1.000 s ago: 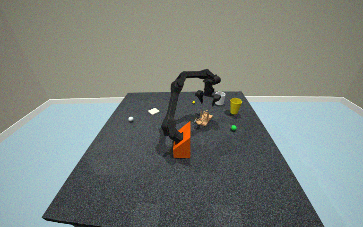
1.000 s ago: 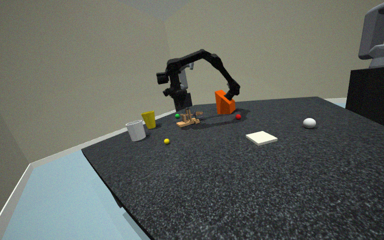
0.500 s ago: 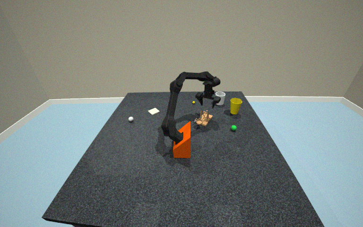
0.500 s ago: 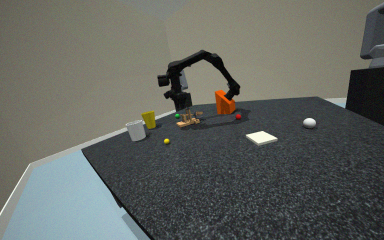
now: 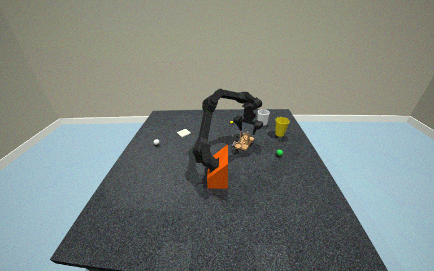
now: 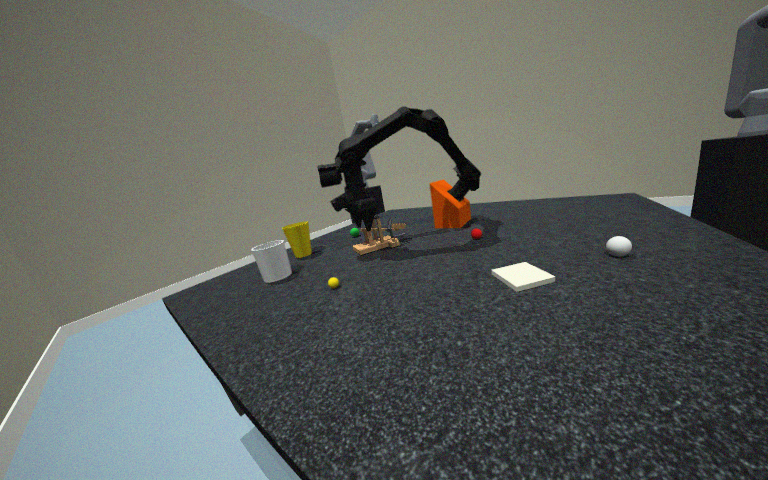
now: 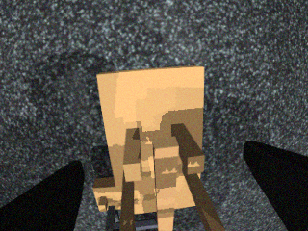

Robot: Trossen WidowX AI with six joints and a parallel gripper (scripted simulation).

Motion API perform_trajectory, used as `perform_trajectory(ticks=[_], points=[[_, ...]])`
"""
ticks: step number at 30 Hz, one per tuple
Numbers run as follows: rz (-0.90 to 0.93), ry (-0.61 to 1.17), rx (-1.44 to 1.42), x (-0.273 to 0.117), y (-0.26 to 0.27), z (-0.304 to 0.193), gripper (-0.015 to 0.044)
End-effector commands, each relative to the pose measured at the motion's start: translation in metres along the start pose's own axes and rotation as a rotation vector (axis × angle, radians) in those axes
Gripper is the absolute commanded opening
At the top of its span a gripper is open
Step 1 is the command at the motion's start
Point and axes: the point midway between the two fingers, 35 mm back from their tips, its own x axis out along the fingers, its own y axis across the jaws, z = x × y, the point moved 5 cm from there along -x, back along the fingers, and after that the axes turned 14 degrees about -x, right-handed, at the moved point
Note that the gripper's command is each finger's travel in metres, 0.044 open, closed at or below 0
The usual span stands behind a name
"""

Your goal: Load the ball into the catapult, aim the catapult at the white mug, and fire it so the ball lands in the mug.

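Observation:
The wooden catapult [image 5: 251, 140] [image 6: 376, 245] [image 7: 154, 96] stands upright on the table, its round cup toward the orange block; no ball shows in the cup. My gripper [image 5: 247, 131] [image 6: 363, 227] [image 7: 166, 160] is open and empty, pointing down just above the catapult, with one finger on each side of its uprights in the wrist view. The white mug [image 5: 263, 118] [image 6: 273, 264] stands upright beyond the catapult, near the far edge. Loose balls lie on the table: yellow [image 5: 231, 122] [image 6: 333, 282], green [image 5: 279, 152] [image 6: 354, 232], red [image 6: 476, 233] and white [image 5: 156, 142] [image 6: 618, 246].
A yellow cup [image 5: 280, 128] [image 6: 298, 240] stands upright beside the white mug. A flat cream square [image 5: 183, 132] [image 6: 522, 275] lies on the other side of the table. The orange block [image 5: 218, 178] [image 6: 444, 208] is at the arm's base.

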Motion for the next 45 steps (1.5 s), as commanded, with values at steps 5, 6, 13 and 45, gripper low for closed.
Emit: perform_trajectory(ticks=[5, 6, 13, 45], points=[[0.005, 0.0, 0.004, 0.014, 0.0, 0.0, 0.044], [0.005, 0.0, 0.004, 0.015, 0.0, 0.0, 0.044], [0.006, 0.0, 0.004, 0.027, 0.001, 0.0, 0.044], [0.001, 0.004, -0.001, -0.008, 0.001, -0.001, 0.0]])
